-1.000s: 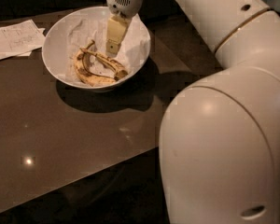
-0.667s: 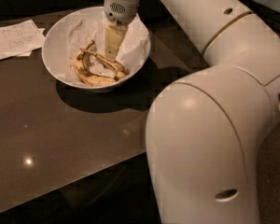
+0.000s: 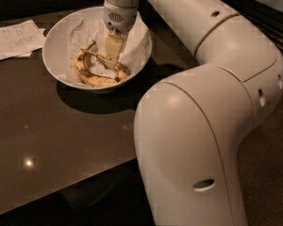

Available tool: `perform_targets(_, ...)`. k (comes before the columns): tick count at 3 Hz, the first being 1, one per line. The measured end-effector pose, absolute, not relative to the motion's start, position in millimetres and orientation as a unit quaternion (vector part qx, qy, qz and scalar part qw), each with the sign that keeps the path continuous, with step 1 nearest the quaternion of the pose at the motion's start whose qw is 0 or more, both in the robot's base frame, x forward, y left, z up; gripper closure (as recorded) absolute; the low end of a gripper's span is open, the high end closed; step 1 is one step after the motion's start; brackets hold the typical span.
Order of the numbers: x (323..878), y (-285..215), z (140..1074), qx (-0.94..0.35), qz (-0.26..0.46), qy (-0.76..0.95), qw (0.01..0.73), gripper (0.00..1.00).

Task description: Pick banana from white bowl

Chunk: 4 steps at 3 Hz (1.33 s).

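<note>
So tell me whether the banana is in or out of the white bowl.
In. The banana lies at the bottom of the white bowl, on crumpled white paper; the gripper hangs inside the bowl, right at it.

Single view. Camera looked down obliquely from high position behind elbow of arm (image 3: 203, 126), facing across dark table (image 3: 47, 135) toward its far edge. Arm links sat nearest lens, filling right and lower frame. Farther off, upper left of centre: white bowl (image 3: 54, 39). Gripper (image 3: 112, 55) pointed down inside white bowl at top centre, tip at banana (image 3: 92, 79), mid-distance from lens
</note>
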<state>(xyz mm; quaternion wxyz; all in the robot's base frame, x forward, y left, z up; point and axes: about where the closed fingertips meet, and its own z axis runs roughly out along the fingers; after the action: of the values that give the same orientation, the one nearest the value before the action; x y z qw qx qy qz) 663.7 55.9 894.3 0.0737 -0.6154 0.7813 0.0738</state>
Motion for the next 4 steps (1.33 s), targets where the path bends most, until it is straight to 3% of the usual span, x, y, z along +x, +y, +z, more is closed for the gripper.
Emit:
perform_targets(1,664,56,880,-0.611,0.076,0.786,0.057,0.44)
perform_targets(2,666,57,868,-0.607,0.083,0.789,0.043,0.51)
perform_targets(4,667,59,860,-0.605,0.086,0.791,0.036,0.49)
